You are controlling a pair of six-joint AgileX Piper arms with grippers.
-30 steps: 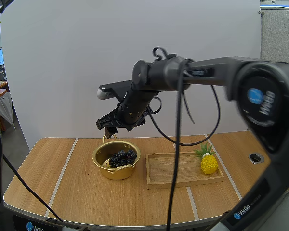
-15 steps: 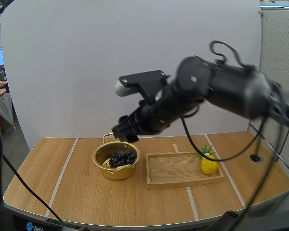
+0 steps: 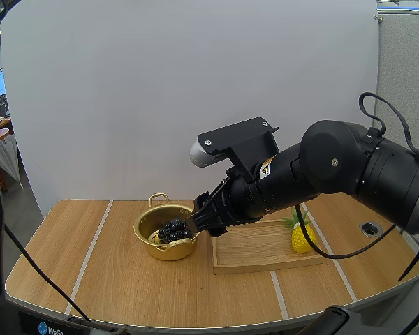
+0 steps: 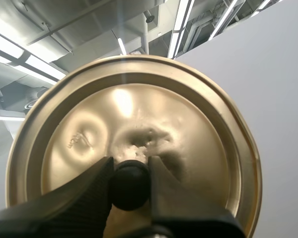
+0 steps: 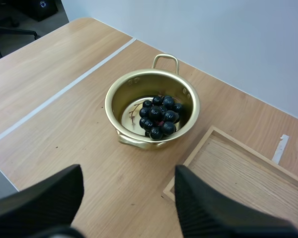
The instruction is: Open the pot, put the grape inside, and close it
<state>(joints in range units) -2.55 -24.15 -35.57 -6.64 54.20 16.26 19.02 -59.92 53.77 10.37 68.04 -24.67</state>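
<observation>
The right claw point(image 3: 197, 222) hangs low in the high view, just beside the right rim of the round gold metal pot point(image 3: 159, 250). A bunch of dark purple grapes point(image 3: 174, 229) lies inside the pot, and a shallow rectangular wooden tray point(image 3: 258, 248) with a small yellow toy pineapple point(image 3: 302, 237) at its right end sits alongside on the light wooden table point(image 3: 91, 279). In the left wrist view the left claw point(image 4: 130, 184) is clamped on the black knob point(image 4: 129, 186) of the round gold lid point(image 4: 139, 114). In the right wrist view the right claw point(image 5: 129, 176) has its ribbed black fingers point(image 5: 203, 208) wide apart above the table, short of the lidless pot point(image 5: 114, 106) holding the grapes point(image 5: 159, 115).
</observation>
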